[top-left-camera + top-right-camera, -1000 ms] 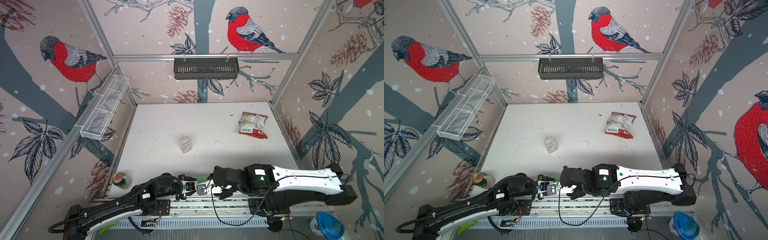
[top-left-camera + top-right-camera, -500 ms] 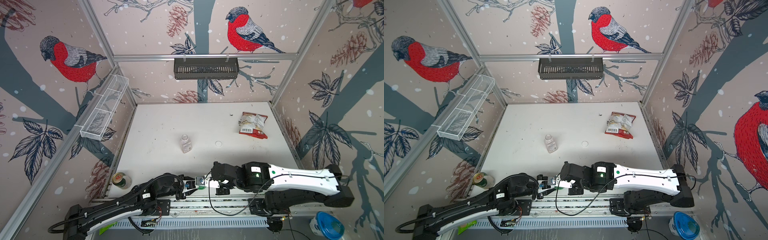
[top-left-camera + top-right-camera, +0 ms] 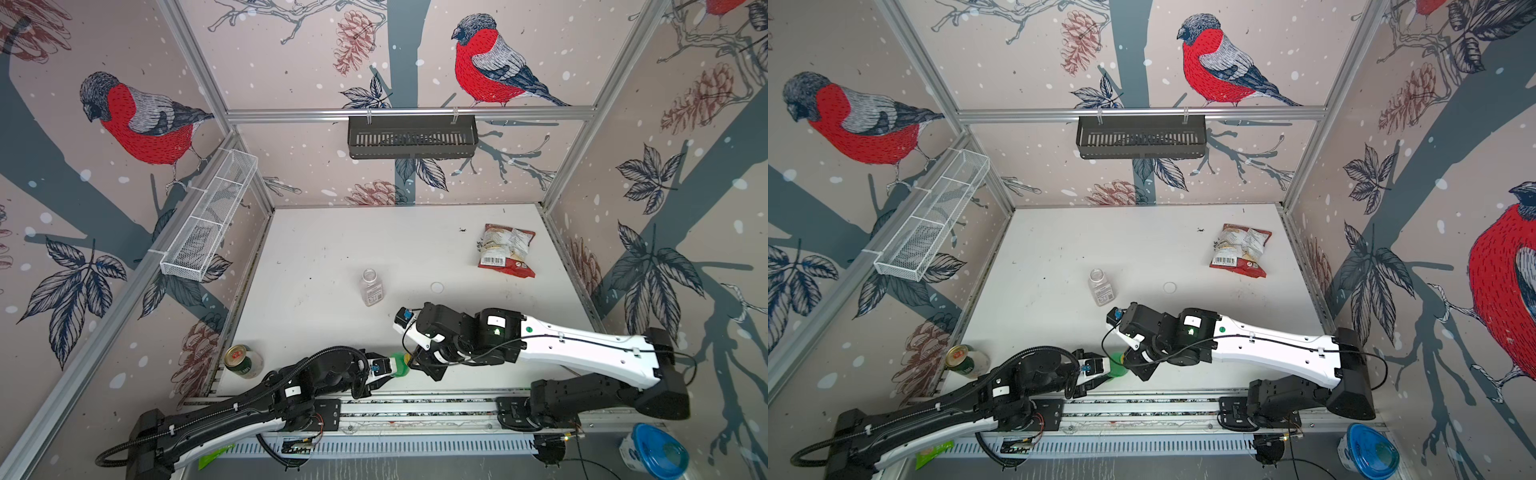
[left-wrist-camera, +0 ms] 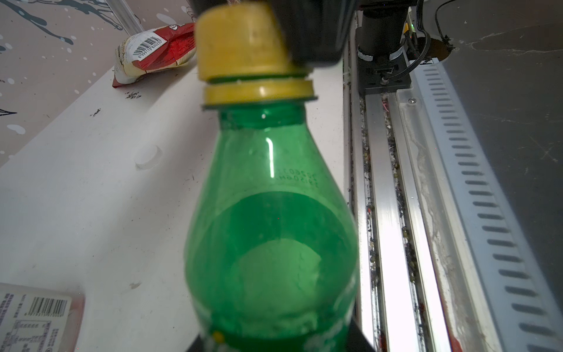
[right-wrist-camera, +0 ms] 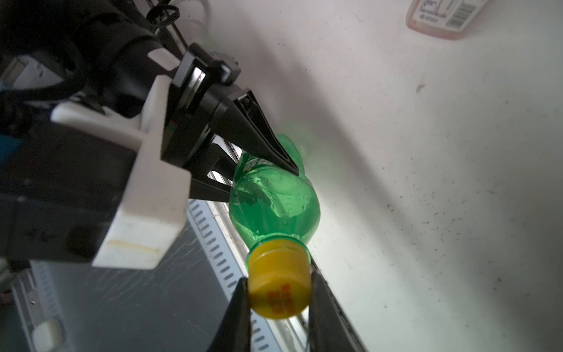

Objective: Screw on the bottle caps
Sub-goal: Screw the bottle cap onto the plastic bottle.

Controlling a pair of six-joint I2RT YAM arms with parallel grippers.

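Right gripper (image 5: 278,303) pinches yellow cap (image 5: 278,271) on green bottle (image 5: 274,201); left gripper (image 5: 260,183) clamps the bottle's body.

Bottle's long axis runs gripper to gripper, neck toward the right one, cap in line with its jaws, so the twist goes about that axis. It is held at the table's (image 3: 332,249) near edge. Thin gap shows between cap and ring (image 4: 259,91), so likely not fully seated. Bottle is translucent green, dented under the left grip. Clear bottle (image 3: 371,287) stands uncapped mid-table, white cap (image 3: 436,286) near it.
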